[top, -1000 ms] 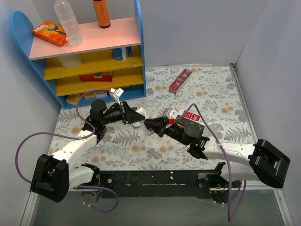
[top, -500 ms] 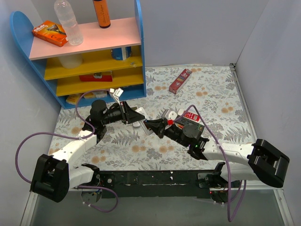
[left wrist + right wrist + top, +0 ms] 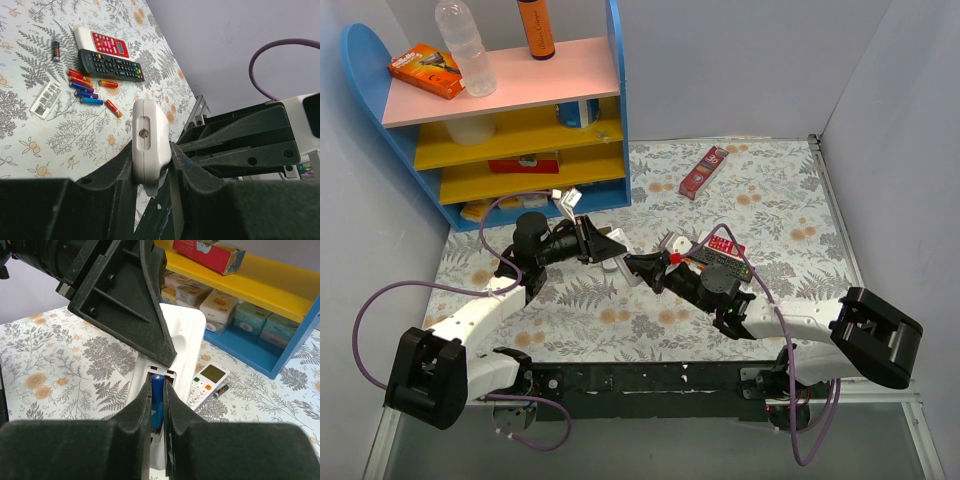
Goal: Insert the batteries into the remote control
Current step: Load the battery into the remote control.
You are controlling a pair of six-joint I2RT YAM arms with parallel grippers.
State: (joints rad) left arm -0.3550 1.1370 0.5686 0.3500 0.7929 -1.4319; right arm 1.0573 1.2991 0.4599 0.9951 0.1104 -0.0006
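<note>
My left gripper [image 3: 151,150] is shut on the white remote control [image 3: 149,135], seen edge-on there. It holds the remote above the table at centre left [image 3: 623,268]. In the right wrist view the remote [image 3: 182,335] lies back-up with its battery bay open. My right gripper [image 3: 158,396] is shut on a blue battery [image 3: 158,382] that sits lengthwise in that bay. In the top view the right gripper [image 3: 638,268] meets the left gripper [image 3: 605,250]. Several loose red, orange and blue batteries [image 3: 90,92] lie on the table.
A black remote [image 3: 111,65] and a red-and-white remote [image 3: 102,42] lie beside the loose cells, with a grey cover [image 3: 45,100] nearby. A second small white remote with a screen [image 3: 207,385] and a black cell [image 3: 222,390] lie near the blue shelf [image 3: 520,110]. A red box [image 3: 704,171] lies at the back.
My right arm has shifted slightly, keeping its gripper and the blue battery at the remote held by the left gripper. The left arm has stayed still.
</note>
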